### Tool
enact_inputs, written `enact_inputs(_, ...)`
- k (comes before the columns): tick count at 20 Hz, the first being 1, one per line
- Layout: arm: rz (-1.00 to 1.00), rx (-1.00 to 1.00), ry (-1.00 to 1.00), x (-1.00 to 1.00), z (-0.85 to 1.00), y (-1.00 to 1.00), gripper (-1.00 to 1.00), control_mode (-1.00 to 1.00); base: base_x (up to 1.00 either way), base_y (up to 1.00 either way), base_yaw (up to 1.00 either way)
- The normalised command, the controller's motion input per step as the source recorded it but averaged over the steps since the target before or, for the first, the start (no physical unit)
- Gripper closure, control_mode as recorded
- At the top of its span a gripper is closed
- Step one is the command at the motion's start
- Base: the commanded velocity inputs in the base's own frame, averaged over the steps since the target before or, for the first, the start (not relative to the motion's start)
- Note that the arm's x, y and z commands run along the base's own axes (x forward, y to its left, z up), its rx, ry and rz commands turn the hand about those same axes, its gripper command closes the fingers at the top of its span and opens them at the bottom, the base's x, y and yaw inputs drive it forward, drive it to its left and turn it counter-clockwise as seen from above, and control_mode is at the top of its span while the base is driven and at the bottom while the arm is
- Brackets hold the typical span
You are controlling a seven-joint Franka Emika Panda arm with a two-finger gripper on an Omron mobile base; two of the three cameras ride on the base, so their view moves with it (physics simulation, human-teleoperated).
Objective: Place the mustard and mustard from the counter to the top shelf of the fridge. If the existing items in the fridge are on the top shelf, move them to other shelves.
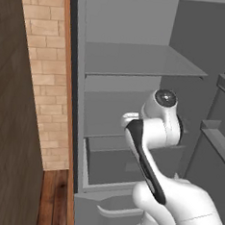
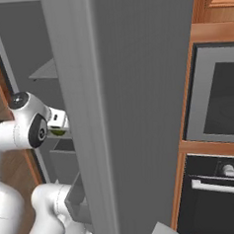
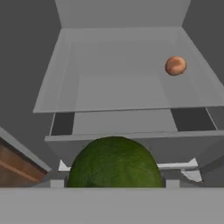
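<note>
My gripper [image 2: 59, 127] reaches into the open fridge [image 1: 203, 35] and is shut on the dark green ball [image 3: 113, 162], which bulges up at the bottom of the hand view and hides the fingertips. A sliver of that green ball [image 2: 59, 135] peeks out under the hand in the right base view. The orange-brown ball [image 3: 175, 65] rests at the far right of a shelf board [image 3: 109, 92] just above the drawer. The top shelf [image 1: 138, 61] is bare where it shows. The mustard and the counter are out of view.
The grey drawer [image 1: 105, 164] sits below the hand, pulled slightly forward. The fridge door [image 2: 138, 112] stands open to my right, its door bins [image 1: 218, 138] close by the arm. A brick wall [image 1: 45, 79] and a dark wood panel [image 1: 7, 124] flank the left; an oven [image 2: 219, 131] lies past the door.
</note>
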Motion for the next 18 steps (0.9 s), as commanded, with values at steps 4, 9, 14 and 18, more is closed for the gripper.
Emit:
enact_inputs(4, 0.0, 0.0, -0.02, 0.86, -0.26, 0.0, 1.0, -1.0, 0.0, 0.0, 0.0)
enact_inputs(9, 0.0, 0.0, 0.0, 0.61, -0.17, 0.0, 1.0, -1.0, 0.0, 0.0, 0.0)
enact_inputs(14, 0.0, 0.0, 0.0, 0.73, -0.29, 0.0, 1.0, -1.0, 0.0, 0.0, 0.0)
enact_inputs(18, 0.0, 0.01, 0.0, 0.92, -0.51, 0.0, 1.0, -1.0, 0.0, 0.0, 0.0)
